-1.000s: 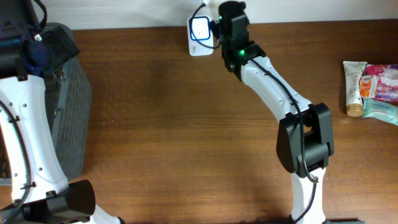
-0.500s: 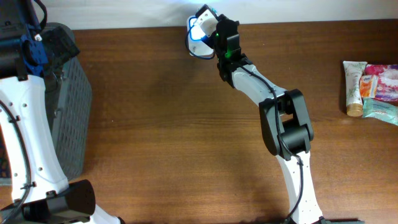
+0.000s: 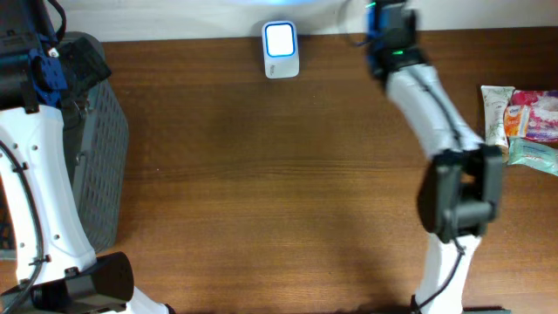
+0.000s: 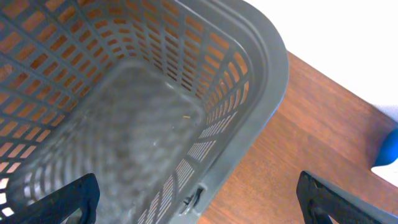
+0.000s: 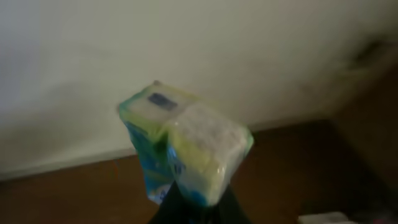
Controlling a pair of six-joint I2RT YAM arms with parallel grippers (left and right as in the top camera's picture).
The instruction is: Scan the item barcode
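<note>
Sitting pinched in the right jaws, the packet (image 5: 186, 146) is standing upright above the dark fingers (image 5: 180, 211), which are closing tight on its lower end. Its wrapper is showing green, blue and white, with a small dark mark near the top left, though the wrist view is blurring too much for any print to be read. Behind it a pale wall is filling most of that view, with the brown surface (image 5: 74, 193) running below. From overhead the packet itself is not showing clearly. The right arm (image 3: 427, 105) is reaching to the far edge of the surface, its wrist hanging off to the right of the scanner (image 3: 281, 50) and apart from it. The scanner is standing at that far edge with its face glowing white inside a blue rim. Farther right, near the surface's right edge, a cream tube (image 3: 495, 122) is lying just beside a pile of pink and teal packs (image 3: 534, 122). On the far left a grey basket (image 3: 91, 148) is sitting on the surface, and the left arm (image 3: 35, 192) is hanging over it. The left jaws are gaping fully and holding nothing. Their two black fingers (image 4: 68, 200) are showing at the bottom corners of the left wrist view, with the basket's slotted wall and rim lying below and between them.
</note>
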